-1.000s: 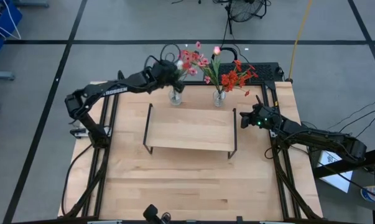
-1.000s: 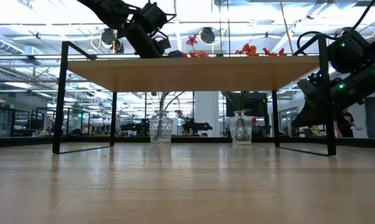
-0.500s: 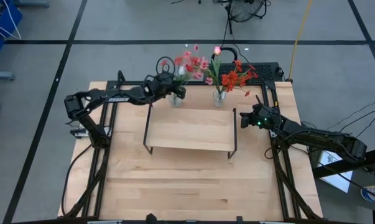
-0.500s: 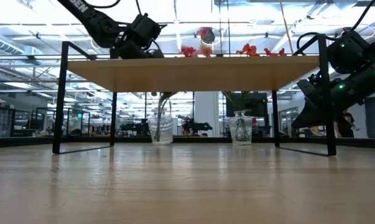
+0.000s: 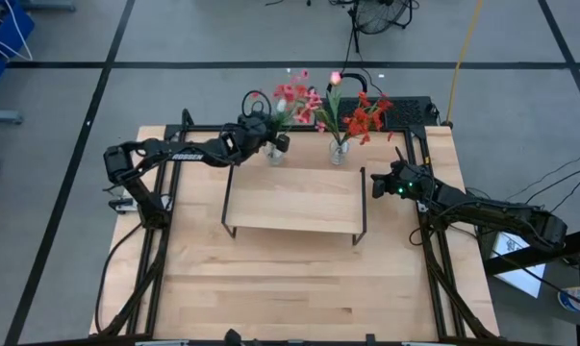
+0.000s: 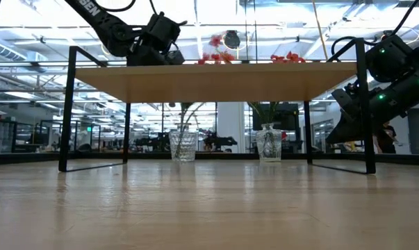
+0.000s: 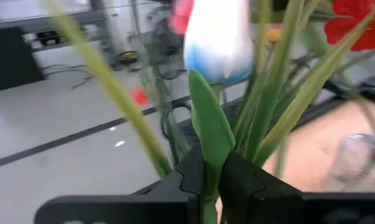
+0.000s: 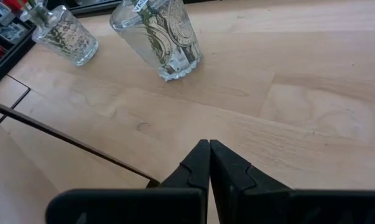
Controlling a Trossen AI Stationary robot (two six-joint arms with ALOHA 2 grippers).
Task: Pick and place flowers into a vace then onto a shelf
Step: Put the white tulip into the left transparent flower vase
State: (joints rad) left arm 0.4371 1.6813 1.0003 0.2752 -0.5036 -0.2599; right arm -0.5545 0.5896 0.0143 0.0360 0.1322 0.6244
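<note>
Tabletop (image 5: 299, 279): carries the shelf (image 5: 294, 200) at centre. Behind the shelf stand two glass vases, left vase (image 5: 273, 154) and right vase (image 5: 339, 152), each holding flowers (image 5: 365, 117); the shelf board hides only the upper part of their stems in the low view. Left tool (image 7: 212, 177): above the left vase, fingers narrowly parted around a green stem (image 7: 210, 134); firmness of grasp cannot be determined. Right tool (image 8: 209, 163): clenched, empty, just right of the shelf.

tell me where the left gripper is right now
In the high view the left gripper is at the table's far edge, over the left glass vase behind the shelf, its fingers pinching a flower stem.
</note>
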